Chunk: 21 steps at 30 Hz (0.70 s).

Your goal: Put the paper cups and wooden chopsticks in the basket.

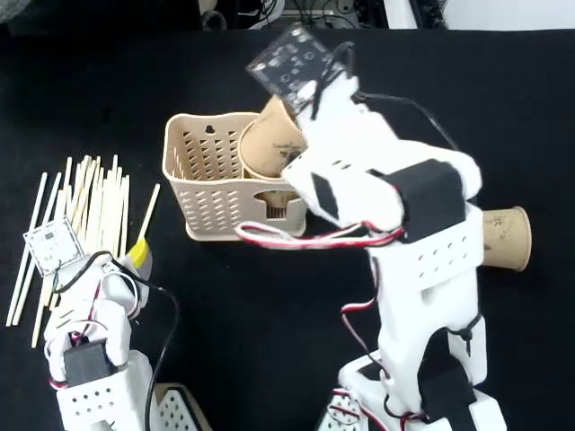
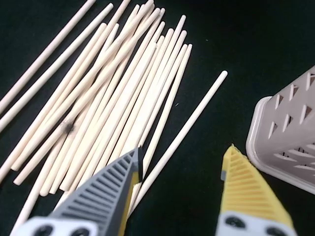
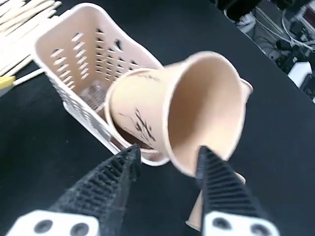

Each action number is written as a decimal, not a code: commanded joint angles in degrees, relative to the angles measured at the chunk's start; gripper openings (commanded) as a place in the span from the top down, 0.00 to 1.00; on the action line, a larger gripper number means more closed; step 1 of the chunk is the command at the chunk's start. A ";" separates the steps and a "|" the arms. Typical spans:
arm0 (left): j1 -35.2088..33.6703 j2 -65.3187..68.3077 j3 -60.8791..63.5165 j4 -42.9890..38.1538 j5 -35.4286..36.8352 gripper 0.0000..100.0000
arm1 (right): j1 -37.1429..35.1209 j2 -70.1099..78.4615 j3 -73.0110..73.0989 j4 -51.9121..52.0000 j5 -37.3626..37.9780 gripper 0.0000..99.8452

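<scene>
Left side: my left gripper [image 2: 184, 157], jaws spread, faces a lane of bare black table [image 2: 256, 44] between the chopstick pile [image 2: 98, 98] and the basket [image 2: 290, 132]. One stray chopstick [image 2: 181, 135] lies slantwise across that lane. Right side: below my right gripper [image 3: 167, 157] a tilted paper cup [image 3: 206, 108] blocks the basket's near end, and the far end stands open from above. My right arm [image 1: 422, 251] overhangs a second cup [image 1: 505, 238] lying on its side.

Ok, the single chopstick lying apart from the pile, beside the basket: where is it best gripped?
Probably near its middle, from straight above, closing across its length. The single chopstick lies flat on the table, with bare cloth on either side between the pile and the basket, so both tips should fit. The left gripper is open just above it.
</scene>
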 commanded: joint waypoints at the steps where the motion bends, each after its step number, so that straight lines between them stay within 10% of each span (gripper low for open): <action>1: 0.66 -0.35 -0.31 -1.05 -0.35 0.73 | -4.48 0.31 -2.07 1.49 0.35 0.77; 21: 0.66 -0.35 -0.13 -1.14 -0.35 0.73 | -12.04 9.27 -4.97 -3.43 -2.37 0.77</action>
